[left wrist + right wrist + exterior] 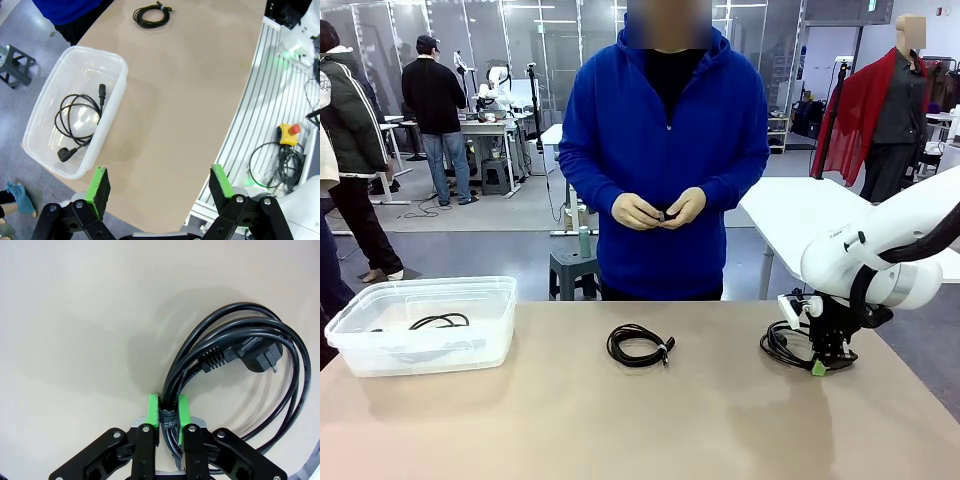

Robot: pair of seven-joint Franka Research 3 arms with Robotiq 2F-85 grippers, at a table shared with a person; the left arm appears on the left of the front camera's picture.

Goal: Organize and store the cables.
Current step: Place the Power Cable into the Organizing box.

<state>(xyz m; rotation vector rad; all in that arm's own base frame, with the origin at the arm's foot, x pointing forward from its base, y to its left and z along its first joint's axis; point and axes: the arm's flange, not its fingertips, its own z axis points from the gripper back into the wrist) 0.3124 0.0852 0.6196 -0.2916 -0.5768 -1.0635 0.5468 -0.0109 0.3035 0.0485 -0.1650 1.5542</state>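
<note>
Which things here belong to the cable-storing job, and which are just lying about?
Belongs to the job:
power cable, clamped in the right tool
coiled cable, mid-table
cable lying in the clear bin

Just lying about:
grey stool
yellow stop button
white table behind

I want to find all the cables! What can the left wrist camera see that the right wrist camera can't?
Left wrist view: the open left tool, a clear plastic box holding a loose black power cable, and a thin black coiled cable lying farther off. Right wrist view: the right tool shut on a thick black strapped power cable coil, seen close up. Both: the beige tabletop.
</note>
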